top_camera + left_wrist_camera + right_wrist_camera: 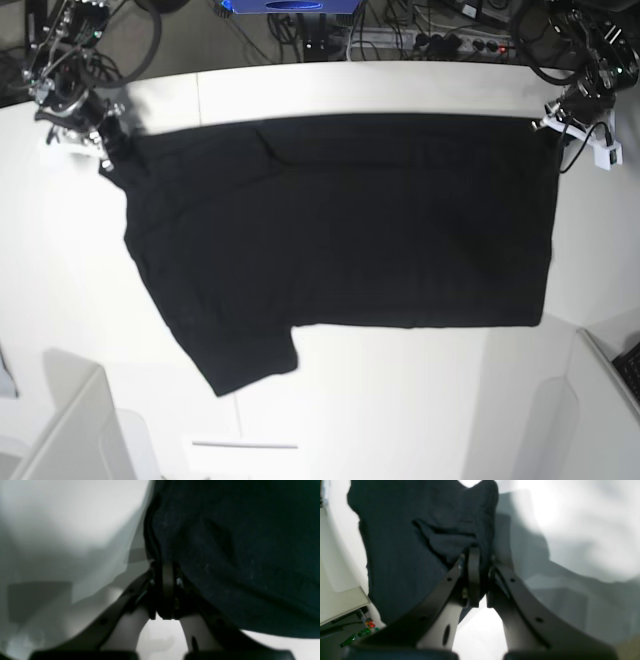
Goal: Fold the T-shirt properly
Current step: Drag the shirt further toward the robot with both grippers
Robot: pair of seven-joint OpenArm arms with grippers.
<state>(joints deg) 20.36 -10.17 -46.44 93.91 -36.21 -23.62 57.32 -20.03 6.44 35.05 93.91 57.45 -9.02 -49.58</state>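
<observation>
The black T-shirt (340, 220) is stretched wide over the white table (400, 400), plain side up, with one short sleeve (245, 360) hanging toward the near edge. My left gripper (548, 118) is shut on its far right corner. In the left wrist view the closed fingertips (168, 570) pinch the dark cloth (237, 555). On the far left my right gripper (107, 148) is shut on the other corner; the right wrist view has its tips (476, 555) clamped on a bunched fold of the T-shirt (407, 542).
Cables and a power strip (450, 42) lie behind the table's far edge, beside a blue object (290, 6). White box edges stand at the near left (70, 420) and near right (610, 400).
</observation>
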